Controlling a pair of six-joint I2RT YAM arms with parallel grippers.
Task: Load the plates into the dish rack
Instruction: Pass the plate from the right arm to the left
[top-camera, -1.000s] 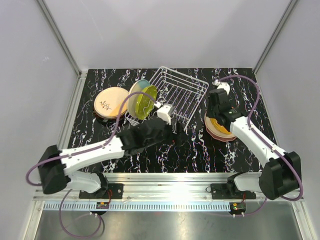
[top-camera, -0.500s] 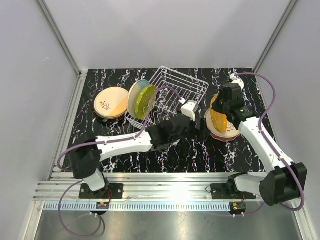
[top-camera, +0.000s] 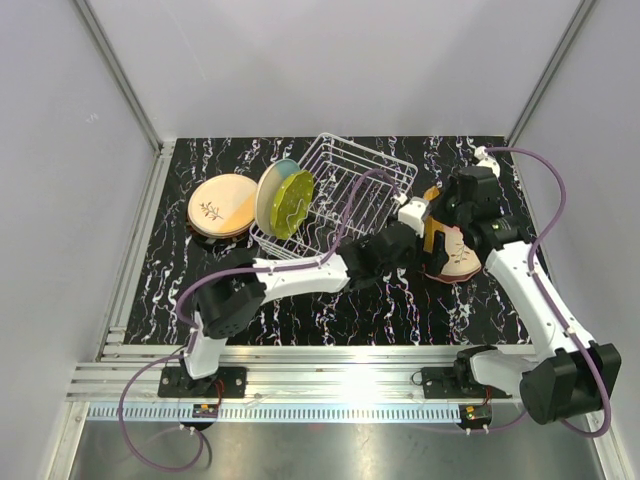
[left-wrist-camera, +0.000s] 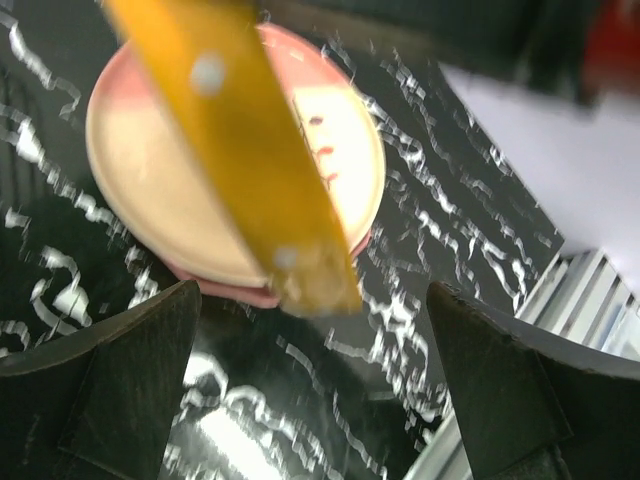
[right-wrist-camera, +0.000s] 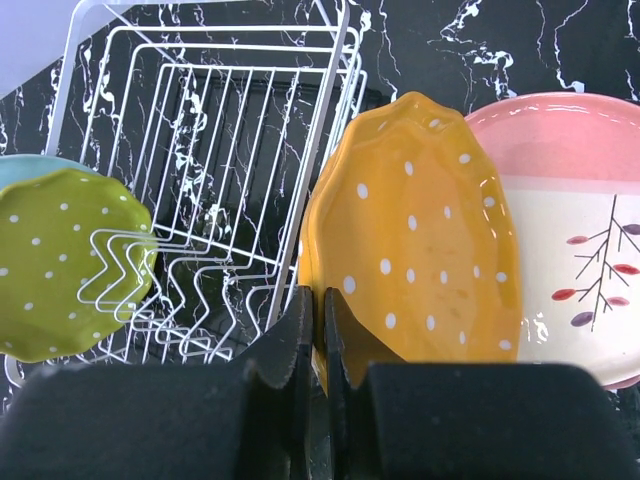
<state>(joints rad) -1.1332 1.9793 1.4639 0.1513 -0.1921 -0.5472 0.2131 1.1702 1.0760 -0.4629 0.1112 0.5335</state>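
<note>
R pincer (right-wrist-camera: 320, 335) is nearly shut, clamped on the near rim of the orange plate (right-wrist-camera: 420, 240). I'm holding the plate up on edge, tilted, white-dotted face toward my R wrist cam. It hangs just right of the dish rack (right-wrist-camera: 200, 130) and over the pink plate (right-wrist-camera: 570, 230). Pink one lies flat on the table (top-camera: 300, 300), cream lower half w/ a sprig on it. Can't tell what's under it.

L pincer (left-wrist-camera: 312, 300) is spread wide. The L arm reaches across in front of the rack to the orange plate. From the L wrist the plate shows edge-on btwn my two fingers (left-wrist-camera: 130, 370), neither touching it.

Rack's left end: yellow-green plate (top-camera: 290, 205) stands on edge in the tines, cream-blue plate (top-camera: 272, 188) right behind it. Rest of rack has no plates. Peach plate (top-camera: 222, 205) lies flat on the table left of the rack, on top of something dark.
</note>
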